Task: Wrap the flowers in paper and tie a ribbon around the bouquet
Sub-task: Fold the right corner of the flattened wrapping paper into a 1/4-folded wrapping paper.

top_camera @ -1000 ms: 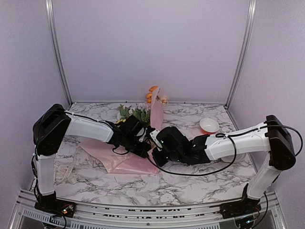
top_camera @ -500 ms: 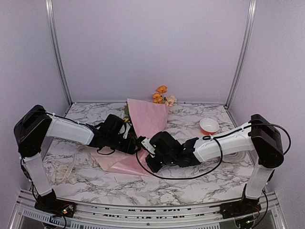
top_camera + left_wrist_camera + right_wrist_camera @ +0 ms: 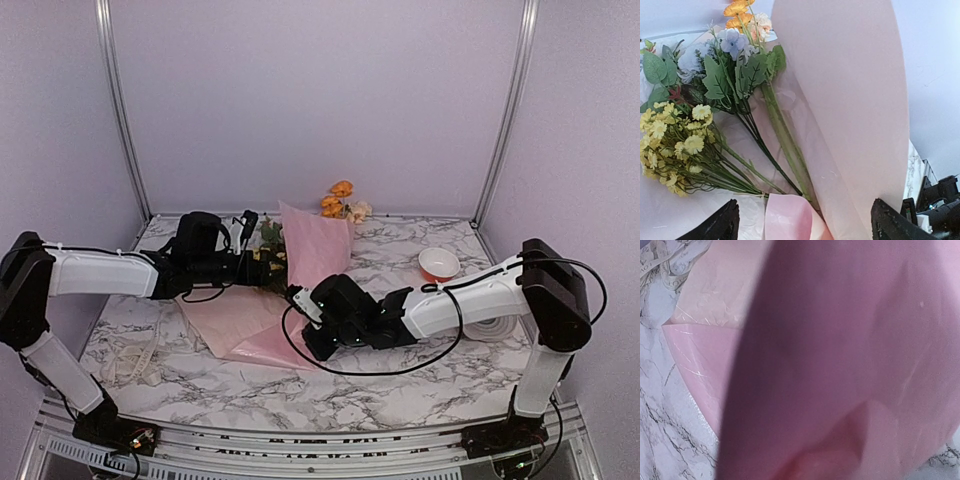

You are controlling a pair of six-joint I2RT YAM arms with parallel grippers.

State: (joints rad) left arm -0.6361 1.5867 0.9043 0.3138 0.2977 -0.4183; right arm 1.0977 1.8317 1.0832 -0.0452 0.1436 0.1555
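Observation:
The pink paper (image 3: 250,325) lies on the table with one flap (image 3: 318,250) standing upright. The flowers (image 3: 715,90) lie on it, stems pointing toward me, with orange heads (image 3: 338,198) near the back wall. My left gripper (image 3: 262,268) sits just left of the raised flap, over the stems. It is open wide (image 3: 802,226) and holds nothing. My right gripper (image 3: 298,298) is shut on the paper at the base of the flap. Pink paper (image 3: 840,365) fills the right wrist view and hides the fingers. The ribbon (image 3: 132,358) lies loose at the front left.
An orange-and-white bowl (image 3: 438,264) stands at the back right. A white roll (image 3: 492,328) lies behind the right forearm. The right arm's black cable (image 3: 370,368) loops onto the table in front of the paper. Walls close in the back and both sides.
My left gripper has opened, let go of the paper and pulled back to the left. The flap has stayed up in my right gripper.

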